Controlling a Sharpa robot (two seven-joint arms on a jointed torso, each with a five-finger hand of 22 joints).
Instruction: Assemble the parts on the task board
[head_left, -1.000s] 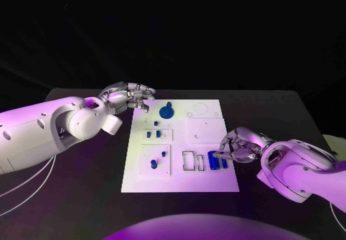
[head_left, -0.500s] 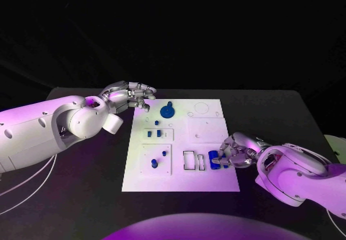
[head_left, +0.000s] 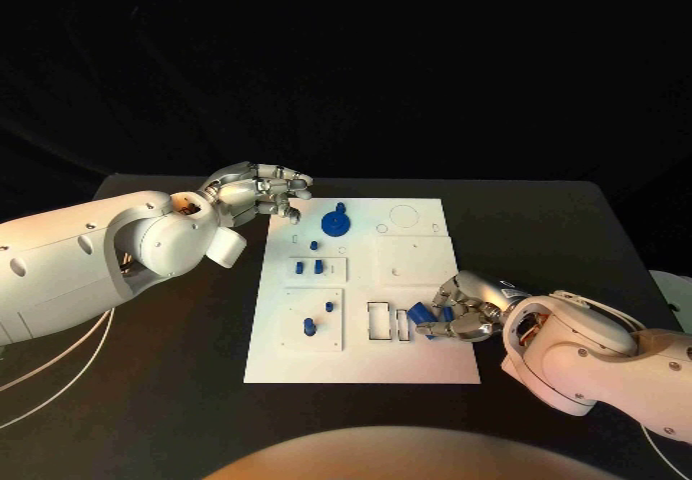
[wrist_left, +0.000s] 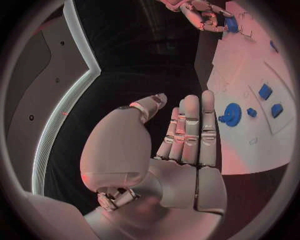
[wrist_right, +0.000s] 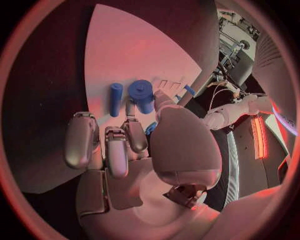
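The white task board (head_left: 361, 360) lies mid-table. At its right edge my right hand (head_left: 464, 305) bends over two blue cylinders (head_left: 427, 316). The right wrist view shows a thin cylinder (wrist_right: 116, 99) lying on the board (wrist_right: 125, 55) and a thick cylinder (wrist_right: 142, 95) pinched between the thumb and a finger of that hand (wrist_right: 144, 145). My left hand (head_left: 263, 192) hovers off the board's far left corner, holding nothing. Beside it on the board sits a blue round part (head_left: 335, 220), also seen as a blue disc (wrist_left: 232, 114) past the fingers (wrist_left: 190, 125).
Small blue pieces sit in a square plate (head_left: 307, 267) and another plate (head_left: 309, 324) on the board's left half. Two narrow rectangular slots (head_left: 378, 320) lie just left of the cylinders. Black table surrounds the board.
My right hand has slid left and toward the board's near side, closing round the blue cylinders, which have shifted and tilted left. The left hand has not moved.
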